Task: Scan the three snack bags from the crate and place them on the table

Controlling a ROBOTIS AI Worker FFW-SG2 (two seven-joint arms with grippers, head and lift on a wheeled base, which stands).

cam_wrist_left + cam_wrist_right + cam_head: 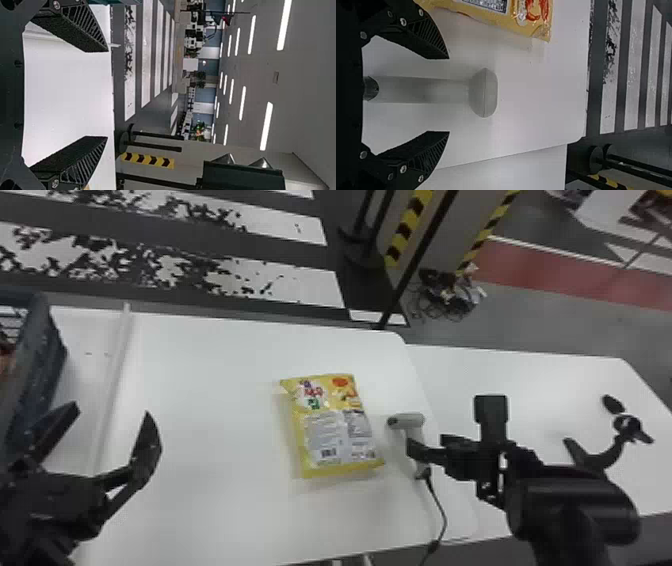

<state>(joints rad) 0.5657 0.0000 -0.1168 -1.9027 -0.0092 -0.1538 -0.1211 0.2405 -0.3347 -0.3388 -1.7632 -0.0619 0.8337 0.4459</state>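
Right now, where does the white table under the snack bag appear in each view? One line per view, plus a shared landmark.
Head view: the table fills the middle, left of the second table.
Left wrist view: towards the left, seen between the open fingers.
Right wrist view: broad middle, behind the scanner.
Shared landmark: white floor stripes.

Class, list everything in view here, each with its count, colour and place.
Snack bag: one, yellow, lying centrally on the table
Scanner: one, light grey, right of the bag
Cable: one, black, from the scanner's handle
Crate: one, blue-grey, far left
Table: one, white, beneath the bag
Side table: one, white, right
Loose wires: uncountable, mostly dark, floor beyond
Ceiling lights: several, white, overhead
Left tool: one, black, left, open
Right tool: one, black, at the scanner, open
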